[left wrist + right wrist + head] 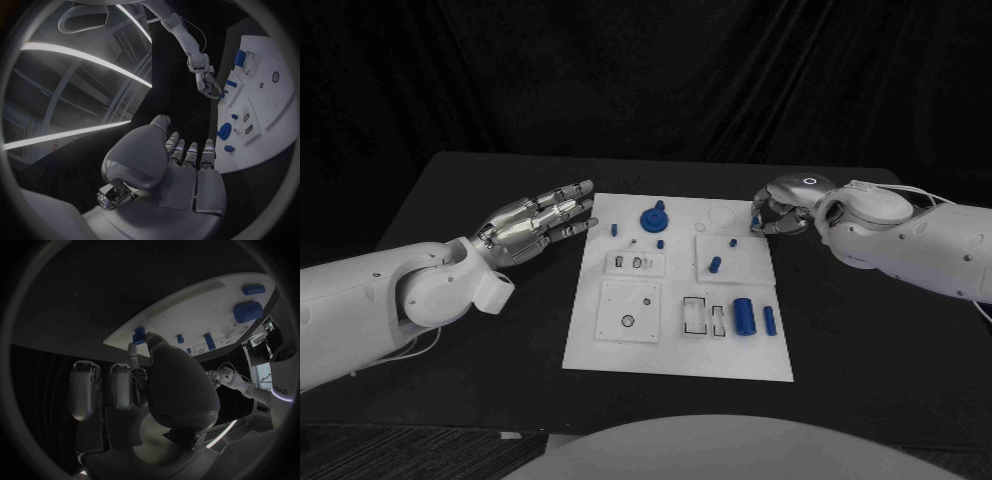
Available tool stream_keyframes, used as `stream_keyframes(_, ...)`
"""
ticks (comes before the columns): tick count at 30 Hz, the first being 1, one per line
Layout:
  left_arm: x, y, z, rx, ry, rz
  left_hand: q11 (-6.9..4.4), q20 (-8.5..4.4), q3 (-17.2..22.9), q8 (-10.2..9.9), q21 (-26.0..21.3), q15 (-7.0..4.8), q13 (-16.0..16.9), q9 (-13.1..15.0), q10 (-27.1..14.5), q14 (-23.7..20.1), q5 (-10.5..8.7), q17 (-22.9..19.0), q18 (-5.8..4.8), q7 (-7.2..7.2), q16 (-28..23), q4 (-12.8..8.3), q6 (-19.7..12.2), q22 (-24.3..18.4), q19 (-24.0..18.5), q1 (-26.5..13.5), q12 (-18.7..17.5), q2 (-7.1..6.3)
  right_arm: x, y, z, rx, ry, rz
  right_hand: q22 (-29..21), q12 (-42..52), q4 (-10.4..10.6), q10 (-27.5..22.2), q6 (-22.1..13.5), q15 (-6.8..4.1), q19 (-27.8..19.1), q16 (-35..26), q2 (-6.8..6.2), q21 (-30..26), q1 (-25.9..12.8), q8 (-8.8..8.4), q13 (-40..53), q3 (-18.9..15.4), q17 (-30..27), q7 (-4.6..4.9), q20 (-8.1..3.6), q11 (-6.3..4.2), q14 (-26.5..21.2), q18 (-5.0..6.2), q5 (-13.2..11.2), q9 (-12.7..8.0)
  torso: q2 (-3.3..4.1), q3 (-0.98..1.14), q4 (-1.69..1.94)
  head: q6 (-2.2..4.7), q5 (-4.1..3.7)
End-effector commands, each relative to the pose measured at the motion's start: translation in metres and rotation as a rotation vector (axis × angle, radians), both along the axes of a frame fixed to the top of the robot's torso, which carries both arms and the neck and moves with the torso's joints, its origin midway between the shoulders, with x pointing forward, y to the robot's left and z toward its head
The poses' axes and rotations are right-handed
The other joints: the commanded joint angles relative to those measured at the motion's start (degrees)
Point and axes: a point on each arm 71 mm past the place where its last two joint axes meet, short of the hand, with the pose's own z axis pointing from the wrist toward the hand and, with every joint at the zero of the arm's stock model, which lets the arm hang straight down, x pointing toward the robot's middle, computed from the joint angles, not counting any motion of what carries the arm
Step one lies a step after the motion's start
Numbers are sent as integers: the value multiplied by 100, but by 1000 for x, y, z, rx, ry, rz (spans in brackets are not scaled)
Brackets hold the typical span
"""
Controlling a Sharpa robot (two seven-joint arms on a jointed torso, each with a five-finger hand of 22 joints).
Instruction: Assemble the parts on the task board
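Presently listed: black table (473, 190), bearing the white task board (678, 345) at its middle. Left hand (538, 222), just beside the board's left far corner, fingers straight and slightly apart, holding nothing. Right hand (783, 212), at the board's right far corner, fingers curled in; whether they grip anything cannot be told. Blue parts on the board: round knobbed piece (655, 216) near the far edge; large cylinder (744, 314) and slim peg (770, 319) toward the right side; short peg (714, 264) mid-board.
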Motion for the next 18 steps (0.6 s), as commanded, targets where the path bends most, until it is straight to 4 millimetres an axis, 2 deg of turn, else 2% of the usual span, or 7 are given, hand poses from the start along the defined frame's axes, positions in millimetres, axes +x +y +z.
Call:
stream_keyframes(1,-1,-2,0,-15,1,-14,43,40,21,17,22,36,8,7,-4,5,28,9,24,11,36,-2,-10,8,-15,28,24,39,0,-1,-2,-11,7,-16,1205,20,-24,600,-77,-26,308,30,74,-40,24,63,1506,84,469,-1,-35,12,415,4,339,32,0,0,0,1,9)
stream_keyframes(4,-1,-2,0,-15,1,-15,43,40,21,17,22,36,8,7,-4,5,28,9,24,11,36,-2,-10,8,-15,28,24,39,0,-1,-2,-11,8,-15,1211,20,-74,600,-108,-24,311,31,84,-40,76,113,1506,158,467,0,-33,13,414,2,688,62,0,1,1,1,11)
stream_keyframes(6,-1,-2,0,-15,2,-15,43,40,21,17,22,36,8,7,-4,5,28,9,24,11,36,-2,-10,8,-15,28,24,39,0,-1,-2,-11,8,-14,1211,20,-99,600,-117,-23,310,29,87,-44,100,130,1506,190,463,1,-31,12,413,3,796,72,0,1,1,1,13)
stream_keyframes(18,-1,-2,0,-14,3,-16,47,42,33,17,23,38,8,7,-4,5,29,9,25,12,37,-13,-14,8,-13,27,26,37,-2,1,0,4,-13,-4,1212,20,-136,600,-107,-20,309,26,89,-49,131,162,1506,229,455,10,-29,17,412,4,885,89,0,0,0,1,33)
